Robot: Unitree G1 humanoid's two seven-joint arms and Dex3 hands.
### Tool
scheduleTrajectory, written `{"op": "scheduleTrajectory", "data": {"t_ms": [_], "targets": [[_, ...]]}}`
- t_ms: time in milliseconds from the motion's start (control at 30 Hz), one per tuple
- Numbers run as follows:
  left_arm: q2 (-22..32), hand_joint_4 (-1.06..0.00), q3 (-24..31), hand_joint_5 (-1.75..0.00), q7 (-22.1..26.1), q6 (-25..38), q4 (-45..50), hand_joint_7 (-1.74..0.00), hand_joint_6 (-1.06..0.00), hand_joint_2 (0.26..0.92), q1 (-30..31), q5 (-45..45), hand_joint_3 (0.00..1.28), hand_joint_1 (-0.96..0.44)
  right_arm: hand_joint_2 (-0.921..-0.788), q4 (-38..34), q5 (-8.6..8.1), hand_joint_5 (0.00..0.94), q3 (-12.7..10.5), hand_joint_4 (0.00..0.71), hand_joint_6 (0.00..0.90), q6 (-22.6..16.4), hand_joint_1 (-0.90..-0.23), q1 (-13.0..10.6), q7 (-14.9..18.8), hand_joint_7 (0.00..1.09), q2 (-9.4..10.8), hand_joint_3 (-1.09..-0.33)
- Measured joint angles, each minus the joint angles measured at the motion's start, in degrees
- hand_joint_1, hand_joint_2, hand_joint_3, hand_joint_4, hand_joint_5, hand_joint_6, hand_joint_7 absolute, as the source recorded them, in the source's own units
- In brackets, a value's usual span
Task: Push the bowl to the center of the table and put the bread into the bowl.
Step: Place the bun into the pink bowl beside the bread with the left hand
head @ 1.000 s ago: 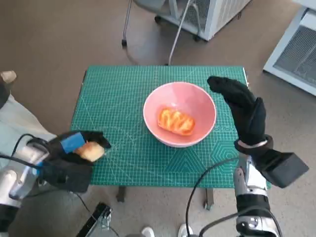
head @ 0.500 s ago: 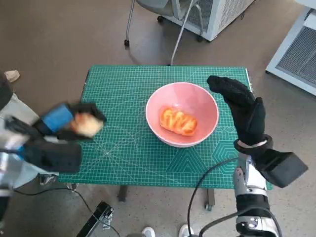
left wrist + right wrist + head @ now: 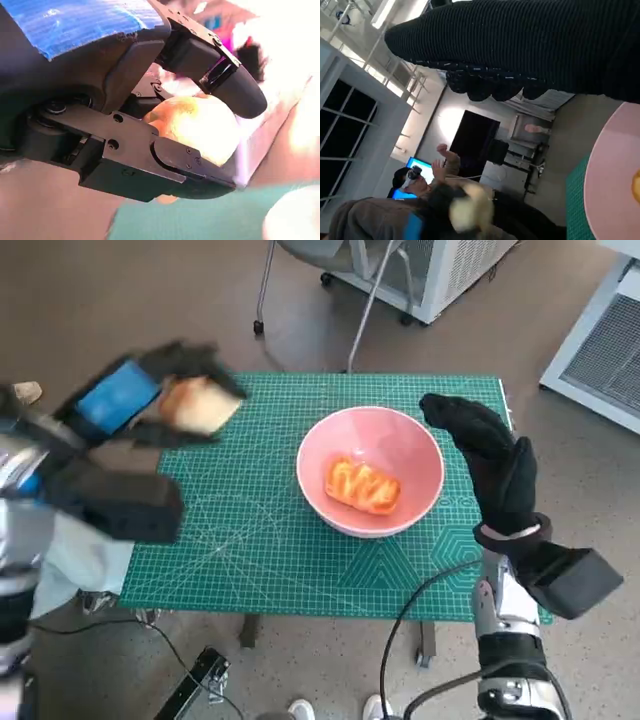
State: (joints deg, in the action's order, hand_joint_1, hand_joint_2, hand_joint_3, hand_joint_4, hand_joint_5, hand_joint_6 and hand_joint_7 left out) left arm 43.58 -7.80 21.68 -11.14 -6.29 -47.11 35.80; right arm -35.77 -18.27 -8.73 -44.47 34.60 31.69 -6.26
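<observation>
— Bowl [image 3: 371, 470]? Where?

— Pink, standing near the middle of the green cutting mat [image 3: 250, 530] that covers the table. Holds already one orange-glazed pastry [image 3: 360, 487], lying a bit off the middle of the bowl.

— And the bread?

— Pale round bun [image 3: 198, 405], gripped in the left hand [image 3: 140, 400], lifted above the far left corner of the mat, well apart from the bowl. Blurred in the head view. Clear in the left wrist view: bun [image 3: 195, 122] clamped between black fingers [image 3: 220, 75] on one side and the thumb part on the other side, touching both.

— Right hand?

— Gloved right hand [image 3: 490, 465] raised upright just beside the bowl, on its right side, palm toward the rim. Fingers straight and together, holding nothing. Not touching the rim. In the right wrist view a dark knitted band [image 3: 520, 45], with the pink rim [image 3: 610, 190] below it.

— Anything else around?

— Person [image 3: 427, 177] in the right wrist view, both hands raised. Chair legs [image 3: 360, 300] and a white cabinet [image 3: 600, 340] on the floor beyond the mat.
</observation>
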Motion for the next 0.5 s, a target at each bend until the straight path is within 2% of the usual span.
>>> {"op": "scheduleTrajectory", "data": {"t_ms": [200,500], "targets": [[-6.86,-0.58,-5.6,-1.25,-5.64,-5.14,-7.63,-1.11,-0.7,0.92,-6.38,2.14,0.08,0.0,-0.921,-0.71,0.27,0.019,0.07,0.413,0.042,-0.62,-0.569,0.25,-0.01,0.81,0.06,-0.736],[-15.78,-0.44,-12.62,-1.31,-15.16,-15.06,-26.14,-1.33,-0.57,0.921,-11.62,4.34,0.2,0.0,-0.921,-0.28,0.37,0.019,0.03,0.414,0.046,-1.41,-0.589,-0.18,-0.01,0.81,0.03,-0.731]]}}
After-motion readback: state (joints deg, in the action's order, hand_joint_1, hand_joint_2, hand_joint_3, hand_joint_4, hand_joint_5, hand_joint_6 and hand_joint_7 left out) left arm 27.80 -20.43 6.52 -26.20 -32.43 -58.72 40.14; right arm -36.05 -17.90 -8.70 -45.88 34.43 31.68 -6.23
